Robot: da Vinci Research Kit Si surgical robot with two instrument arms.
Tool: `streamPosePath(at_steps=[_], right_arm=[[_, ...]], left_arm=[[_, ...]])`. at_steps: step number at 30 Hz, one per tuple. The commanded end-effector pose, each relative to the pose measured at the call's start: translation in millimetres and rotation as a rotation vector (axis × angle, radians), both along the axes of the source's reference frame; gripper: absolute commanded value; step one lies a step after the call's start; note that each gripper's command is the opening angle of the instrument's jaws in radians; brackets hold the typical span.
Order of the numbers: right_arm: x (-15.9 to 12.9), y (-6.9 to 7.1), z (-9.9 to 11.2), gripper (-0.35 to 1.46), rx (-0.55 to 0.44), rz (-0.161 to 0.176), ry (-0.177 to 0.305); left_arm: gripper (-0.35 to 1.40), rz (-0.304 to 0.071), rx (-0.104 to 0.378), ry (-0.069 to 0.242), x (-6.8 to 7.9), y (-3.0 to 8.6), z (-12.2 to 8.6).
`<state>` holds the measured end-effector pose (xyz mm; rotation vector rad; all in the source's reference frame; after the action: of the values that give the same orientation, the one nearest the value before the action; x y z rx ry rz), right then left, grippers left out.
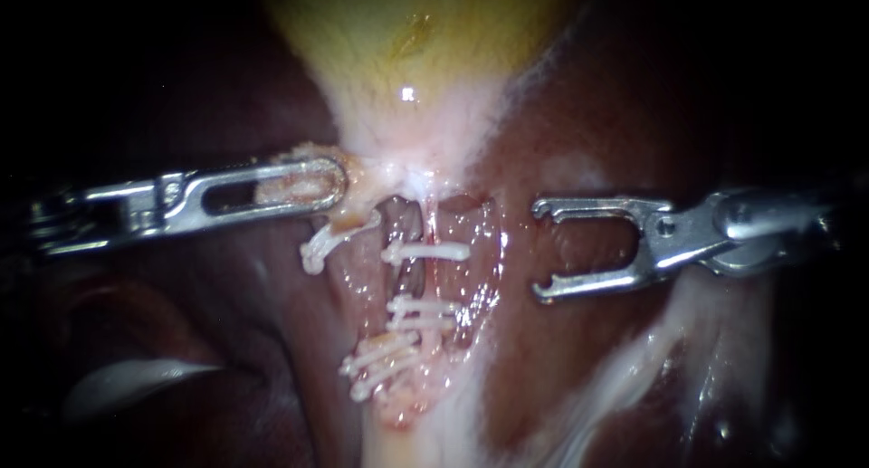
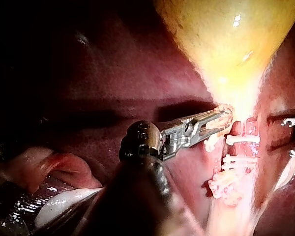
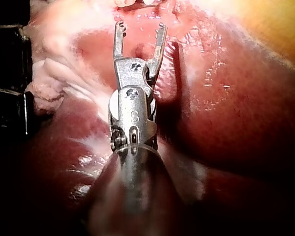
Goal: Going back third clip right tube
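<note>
The yellow gallbladder [image 1: 407,42] narrows down to a pale neck. My left instrument [image 1: 335,183] comes in from the left, its slotted jaws shut on a scrap of tissue [image 1: 290,186] beside that neck; the left wrist view shows the same grip [image 2: 219,120]. Below the neck a tube [image 1: 433,282] runs downward with white clips across it, one [image 1: 425,251] high and more [image 1: 421,312] lower. Another clip [image 1: 330,237] hangs just under the left jaws. My right instrument [image 1: 540,249] stands off to the right of the clips, its hooked jaws open and empty [image 3: 140,27].
Dark red liver [image 1: 579,124] lies on both sides of the dissected strip. Pale fatty tissue [image 1: 634,368] runs below the right instrument. A glossy white patch [image 1: 136,382] shows at lower left. Further clips [image 1: 385,359] sit at the strip's lower end.
</note>
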<state>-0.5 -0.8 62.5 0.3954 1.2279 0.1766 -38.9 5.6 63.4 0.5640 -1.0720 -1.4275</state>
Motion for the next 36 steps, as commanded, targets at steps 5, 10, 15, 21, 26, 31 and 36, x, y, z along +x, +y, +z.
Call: streamPosePath(at_steps=[5,10,15,21,26,31,36], right_arm=[[0.1,-0.2,-0.2,0.5,0.001,0.0,0.0],[0.1,-0.3,-0.3,0.5,0.001,0.0,0.0],[0.2,-0.4,-0.2,0.5,0.0,0.001,-0.001],[0.3,-0.6,-0.3,0.5,0.0,0.001,-0.001],[0.3,-0.6,-0.4,0.5,0.0,0.001,-0.001],[0.3,-0.7,-0.4,0.5,0.0,0.001,-0.001],[0.3,-0.7,-0.5,0.5,0.0,0.001,-0.001]], left_arm=[[-0.35,0.002,0.0,0.005,-0.4,0.1,0.7],[-0.35,0.002,-0.001,0.015,-1.2,0.1,2.0],[-0.35,0.012,0.0,0.023,-2.3,0.1,3.8],[-0.35,0.026,-0.003,0.032,-3.6,0.3,5.9],[-0.35,0.037,0.0,0.04,-4.3,0.4,7.3],[-0.35,0.036,0.004,0.04,-4.5,0.3,7.7],[-0.35,0.038,0.005,0.038,-4.6,0.2,7.6]])
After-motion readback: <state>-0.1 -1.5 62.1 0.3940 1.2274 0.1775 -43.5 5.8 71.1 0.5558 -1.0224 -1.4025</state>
